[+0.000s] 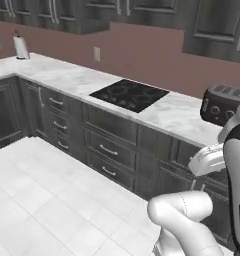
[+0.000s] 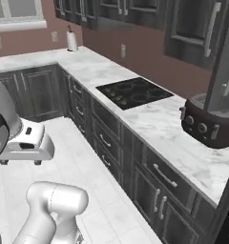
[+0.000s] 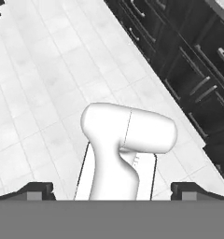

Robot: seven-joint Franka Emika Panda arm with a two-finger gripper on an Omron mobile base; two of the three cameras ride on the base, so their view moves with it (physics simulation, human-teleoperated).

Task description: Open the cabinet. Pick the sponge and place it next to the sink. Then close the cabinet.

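While the pincer [image 3: 112, 190] hangs released, tips spread wide above the tiled floor [image 3: 34, 84], no legible writing appears on the toaster [image 2: 209, 125] or cabinet [image 2: 197, 28].

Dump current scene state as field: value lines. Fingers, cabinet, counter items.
fingers: open, tips spread wide, nothing between them, aimed down at the floor
cabinet: wall cabinet above the toaster, door seen swung out, silver bar handle
toaster: dark, on the counter, right of the cooktop
paper towel roll: upright at the counter's far end
sponge: cannot tell
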